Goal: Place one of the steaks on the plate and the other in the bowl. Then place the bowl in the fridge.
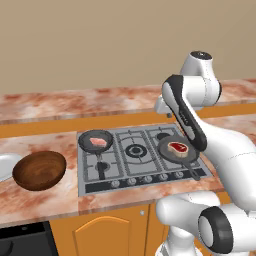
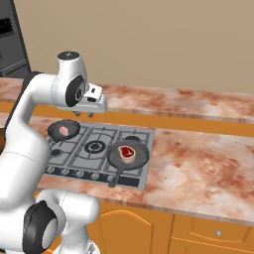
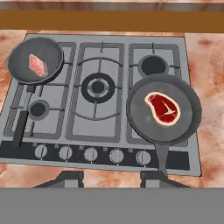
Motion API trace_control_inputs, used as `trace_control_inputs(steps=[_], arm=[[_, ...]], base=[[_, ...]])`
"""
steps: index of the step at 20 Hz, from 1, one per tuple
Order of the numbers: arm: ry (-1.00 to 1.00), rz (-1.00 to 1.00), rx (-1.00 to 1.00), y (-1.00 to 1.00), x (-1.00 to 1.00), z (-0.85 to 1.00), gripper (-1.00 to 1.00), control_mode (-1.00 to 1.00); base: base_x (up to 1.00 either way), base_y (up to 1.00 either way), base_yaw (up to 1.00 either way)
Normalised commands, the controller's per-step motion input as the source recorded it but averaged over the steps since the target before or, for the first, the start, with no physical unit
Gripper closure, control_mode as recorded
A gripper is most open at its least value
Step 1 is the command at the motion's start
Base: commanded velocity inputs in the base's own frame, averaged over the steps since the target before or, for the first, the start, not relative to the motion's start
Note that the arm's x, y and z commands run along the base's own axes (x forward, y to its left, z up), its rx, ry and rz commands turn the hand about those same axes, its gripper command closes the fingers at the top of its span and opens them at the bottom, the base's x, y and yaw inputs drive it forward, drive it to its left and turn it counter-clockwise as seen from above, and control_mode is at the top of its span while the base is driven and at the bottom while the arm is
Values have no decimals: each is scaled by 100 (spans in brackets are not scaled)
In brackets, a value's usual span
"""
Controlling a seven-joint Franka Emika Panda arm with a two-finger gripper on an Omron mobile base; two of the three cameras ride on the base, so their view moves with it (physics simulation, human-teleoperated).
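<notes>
The steaks are both lying in frying pans on the stovetop (image 3: 103, 94): the red steak (image 3: 163, 109) with its whitish fat rim is sitting in the larger pan (image 3: 163, 110) over the front right burner, and the pale pink steak (image 3: 38, 64) is resting in the smaller pan (image 3: 35, 59) at the rear left.

We are finding the bowl (image 1: 39, 170) in the left base view, standing on the desk (image 1: 40, 200) to the left of the stovetop, with the plate (image 1: 6, 165) just beside it at the picture's edge, partly cut off. The right base view is giving us something else: a dark grey slab in the top left corner that may be the fridge (image 2: 12, 44), though so little of it is showing that we are hedging on that. That view is also showing the long stretch of marbled desk to the right of the stovetop.

The hand view is looking straight down over the burners, and here the jaws (image 3: 113, 177) are showing as two dark tips at the bottom, standing apart with nothing between them. The red steak is lying above and to the right of the jaws in that view, well apart from them; the pale pink steak is farther off, toward the upper left. In the right base view the hand is hanging high over the rear of the stovetop, clear of both pans.
</notes>
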Motion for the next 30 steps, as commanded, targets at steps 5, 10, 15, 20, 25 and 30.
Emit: trace_control_inputs(steps=[5,10,15,20,25,30], arm=[[0,4,0,-11,27,-8,-100,-100],[-3,18,0,-28,79,-21,-100,-100],[2,12,-13,-36,77,-58,-100,-100],[1,16,-18,-30,89,-64,-100,-100],[15,12,-14,-17,52,-46,-100,-100],[15,7,-2,-18,2,-42,-100,-100]], base=[[0,0,0],[0,0,0],[0,0,0],[0,0,0],[0,0,0],[0,0,0]])
